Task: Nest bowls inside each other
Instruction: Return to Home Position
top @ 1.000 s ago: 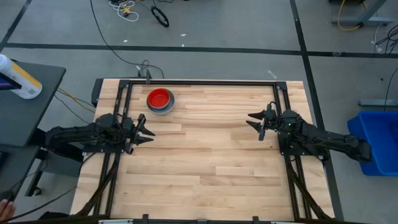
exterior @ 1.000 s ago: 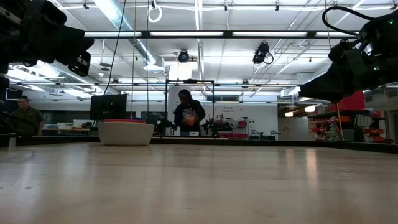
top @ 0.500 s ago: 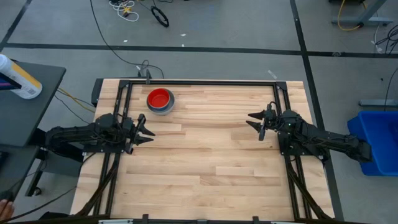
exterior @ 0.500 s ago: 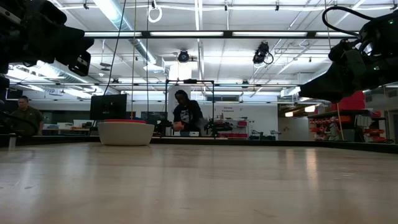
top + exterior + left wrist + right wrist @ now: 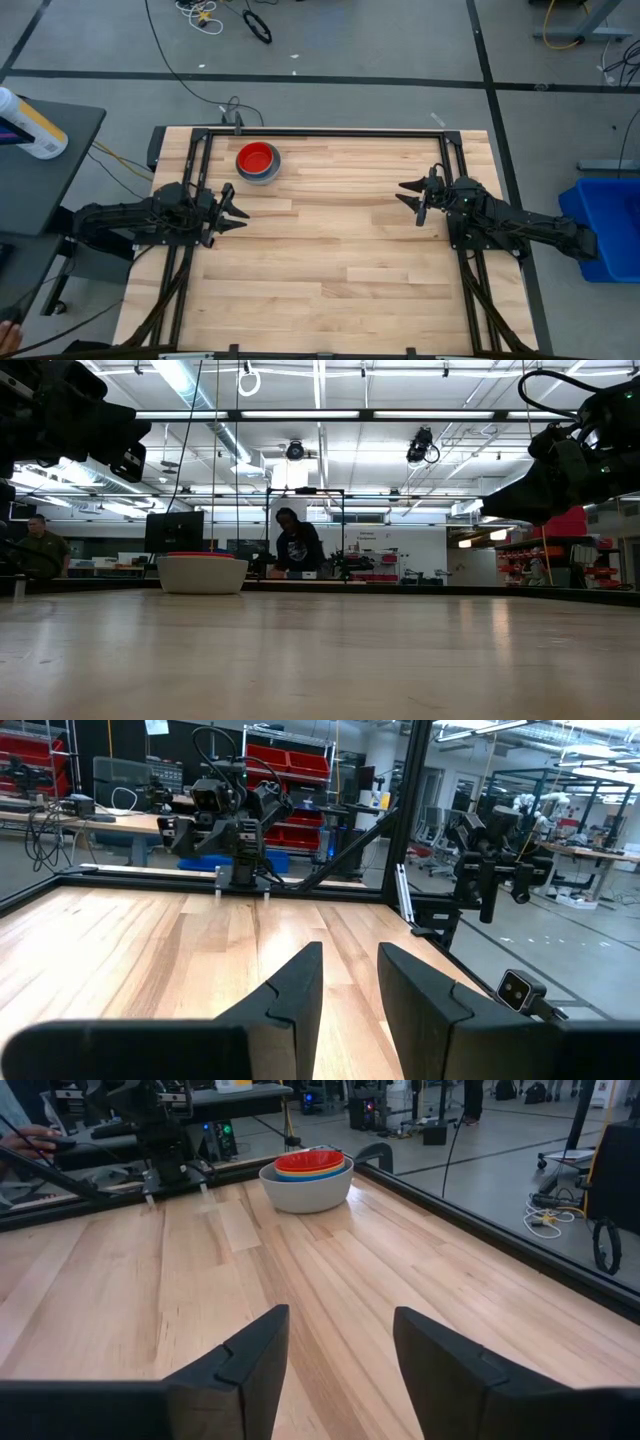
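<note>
The bowls stand nested in one stack [image 5: 258, 162] at the table's far left, resting by the grey bottom bowl's base: grey outside, red on top. The right wrist view shows the stack [image 5: 306, 1177] with red, yellow and blue rims above the grey wall; the low view shows the stack [image 5: 203, 572] too. My left gripper [image 5: 240, 213] hovers open at the table's left side, a little nearer than the stack, and also shows in its own wrist view as my left gripper [image 5: 350, 982]. My right gripper [image 5: 406, 191] hovers open at the right side, fingers apart in my right gripper [image 5: 340, 1342] wrist view.
A black frame rail [image 5: 320, 131] runs along the table's far edge and down both sides. Bare wood [image 5: 330, 240] lies between the two grippers. Off the table, a blue bin [image 5: 605, 225] stands at the right. A person [image 5: 296, 546] stands in the room behind.
</note>
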Tool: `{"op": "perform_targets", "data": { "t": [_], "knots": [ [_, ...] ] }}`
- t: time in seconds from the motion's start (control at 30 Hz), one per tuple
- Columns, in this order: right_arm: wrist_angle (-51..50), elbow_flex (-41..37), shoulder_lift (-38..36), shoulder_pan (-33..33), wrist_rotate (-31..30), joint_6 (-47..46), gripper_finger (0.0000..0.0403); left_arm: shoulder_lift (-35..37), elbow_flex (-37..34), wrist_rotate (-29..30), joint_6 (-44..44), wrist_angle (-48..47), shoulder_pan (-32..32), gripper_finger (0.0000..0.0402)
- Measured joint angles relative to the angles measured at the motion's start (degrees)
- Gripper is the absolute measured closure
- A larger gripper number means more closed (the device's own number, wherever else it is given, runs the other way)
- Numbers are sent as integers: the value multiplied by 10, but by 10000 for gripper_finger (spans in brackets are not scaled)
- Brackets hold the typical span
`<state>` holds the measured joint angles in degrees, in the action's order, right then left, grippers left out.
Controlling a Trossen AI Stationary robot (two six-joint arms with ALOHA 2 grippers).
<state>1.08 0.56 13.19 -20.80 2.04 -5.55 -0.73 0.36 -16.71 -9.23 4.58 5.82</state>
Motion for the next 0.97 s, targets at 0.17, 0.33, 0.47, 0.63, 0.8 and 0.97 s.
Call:
{"op": "perform_targets", "data": {
  "t": [0.17,0.33,0.47,0.63,0.8,0.97],
  "knots": [
    [0,0,0,0,0,0,207,0,0,0,0,0,0,294],
    [0,0,0,0,0,0,208,0,0,0,0,0,0,294],
    [0,0,0,0,0,0,211,0,0,0,0,0,0,294],
    [0,0,0,0,0,0,212,0,0,0,0,0,0,294],
    [0,0,0,0,0,0,207,0,0,0,0,0,0,294],
    [0,0,0,0,0,0,207,0,0,0,0,0,0,294]
  ]
}}
